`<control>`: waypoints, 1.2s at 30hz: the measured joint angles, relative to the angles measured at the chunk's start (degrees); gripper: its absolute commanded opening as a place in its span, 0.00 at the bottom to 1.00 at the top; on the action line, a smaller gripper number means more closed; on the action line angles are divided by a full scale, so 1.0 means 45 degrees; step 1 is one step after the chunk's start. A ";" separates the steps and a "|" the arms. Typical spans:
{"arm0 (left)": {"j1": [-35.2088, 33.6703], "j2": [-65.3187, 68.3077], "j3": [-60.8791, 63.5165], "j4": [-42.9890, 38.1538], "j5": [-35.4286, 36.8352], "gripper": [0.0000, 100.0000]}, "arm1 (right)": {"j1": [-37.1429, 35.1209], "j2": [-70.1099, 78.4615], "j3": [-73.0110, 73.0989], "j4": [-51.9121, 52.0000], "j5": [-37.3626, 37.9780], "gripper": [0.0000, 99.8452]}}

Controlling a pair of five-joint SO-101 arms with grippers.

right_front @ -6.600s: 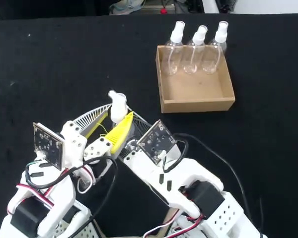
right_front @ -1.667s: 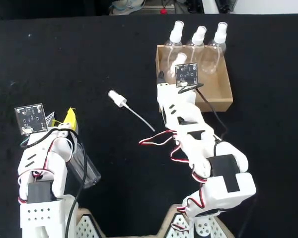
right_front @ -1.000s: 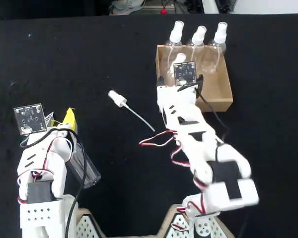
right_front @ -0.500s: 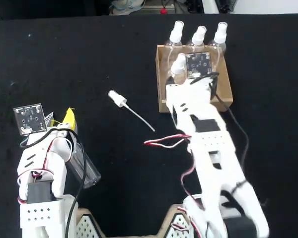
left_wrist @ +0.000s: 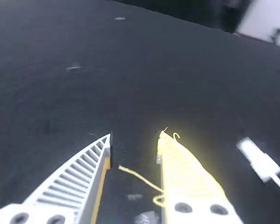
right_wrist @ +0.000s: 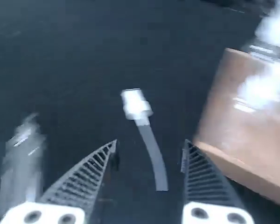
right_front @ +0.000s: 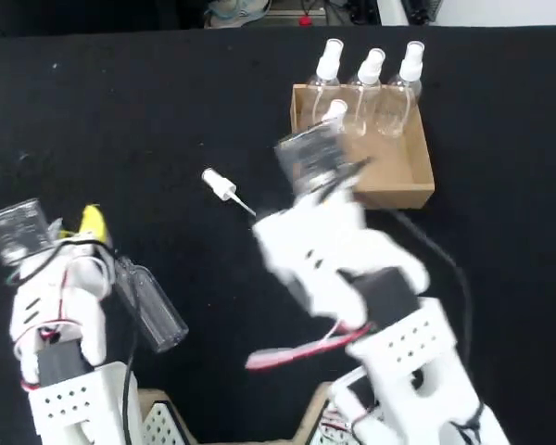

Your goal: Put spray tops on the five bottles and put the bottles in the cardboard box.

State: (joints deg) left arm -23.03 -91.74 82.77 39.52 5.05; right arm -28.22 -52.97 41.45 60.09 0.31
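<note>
The cardboard box (right_front: 417, 190) stands at the back right. Three capped bottles (right_front: 366, 88) line its far wall, and one more capped bottle (right_front: 334, 113) is in front of them. A loose spray top (right_front: 220, 184) with its thin tube lies on the black table, left of the box. My right gripper (right_wrist: 149, 145) is open well above the table, with nothing between its fingers. An uncapped clear bottle (right_front: 150, 304) lies on its side beside the left arm. My left gripper (left_wrist: 135, 137) is open and holds nothing; the spray top (left_wrist: 259, 158) lies off to its side.
The right arm (right_front: 334, 250) stretches across the middle of the table, its wrist near the box's front left corner. The box wall (right_wrist: 252, 135) is close beside the right gripper. The lying bottle (right_wrist: 21, 149) is on its other side.
The right arm has left the fourth capped bottle in the box and swung back left, over the loose spray top. The left arm has shifted slightly to the left.
</note>
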 measured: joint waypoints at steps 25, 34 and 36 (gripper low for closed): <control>-0.5079 0.0020 0.0000 -0.1035 0.4728 0.16 | -0.7404 1.1624 -0.3321 -0.3438 -0.3165 0.48; -0.5079 0.0020 0.0000 -0.1035 0.4728 0.16 | -0.7619 1.3499 -0.3966 -0.3438 -0.3184 0.45; -0.5079 0.0020 0.0000 -0.1035 0.4728 0.16 | -0.7619 1.3695 -0.3966 -0.3438 -0.3184 0.35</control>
State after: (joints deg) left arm -45.89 -91.65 82.77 34.86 26.33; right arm -62.51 8.66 23.60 44.62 -14.02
